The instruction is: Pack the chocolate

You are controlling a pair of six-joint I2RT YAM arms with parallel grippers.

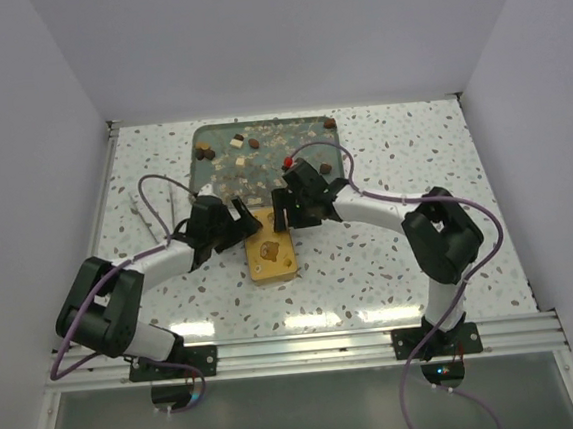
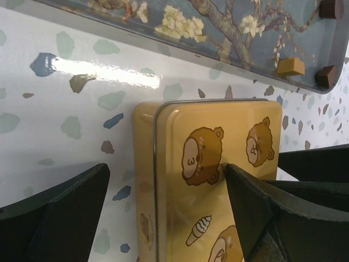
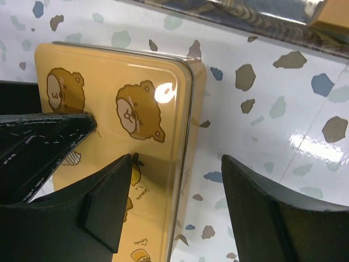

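Table (image 1: 451, 260) ×1, room left and right of tin | tray (image 1: 301, 145) ×1, just beyond tin, thin table strip between | tin (image 1: 276, 261) ×1, lid on | left gripper (image 2: 163, 174) jaws wide, straddling tin's left edge, empty | right gripper (image 3: 175, 161) jaws apart, straddling tin's right edge, empty | chocolate (image 1: 254, 144): at least five pieces on tray, full count unclear

Gold bear tin (image 1: 273, 256) on speckled table (image 1: 411, 143)
Lid apparently on; blue floral tray (image 1: 217, 136) lies just beyond at twelve o'clock, not touching
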